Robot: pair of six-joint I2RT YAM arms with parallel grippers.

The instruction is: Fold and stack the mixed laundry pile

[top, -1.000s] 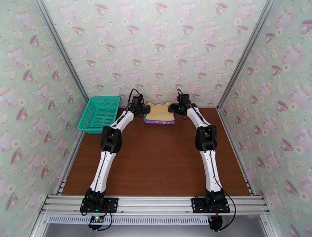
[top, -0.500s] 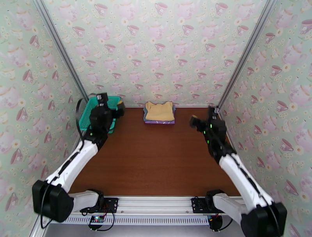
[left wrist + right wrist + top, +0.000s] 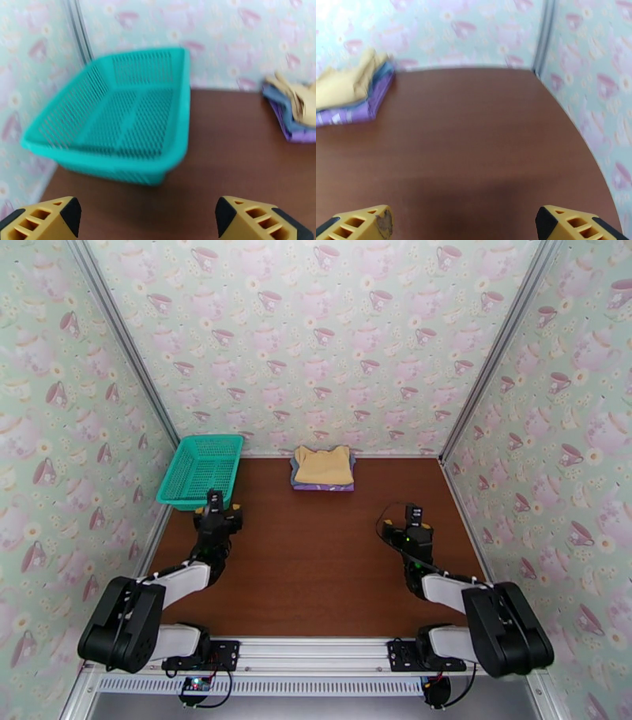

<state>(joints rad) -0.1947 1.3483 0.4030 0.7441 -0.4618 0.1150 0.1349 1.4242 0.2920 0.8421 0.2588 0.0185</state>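
Wide open and holding nothing at the left end effector (image 3: 213, 511), low over the counter (image 3: 316, 571). Just ahead of it and slightly left, a teal mesh basket (image 3: 118, 160). Well ahead and to its right, folded and stacked: mustard-yellow piece (image 3: 322, 464) on top, grey-blue piece (image 3: 281, 103) between, purple T-shirt (image 3: 351, 114) beneath, with pale print too blurred to read. Equally wide and empty at the right end effector (image 3: 407, 530), with that T-shirt far ahead to its left.
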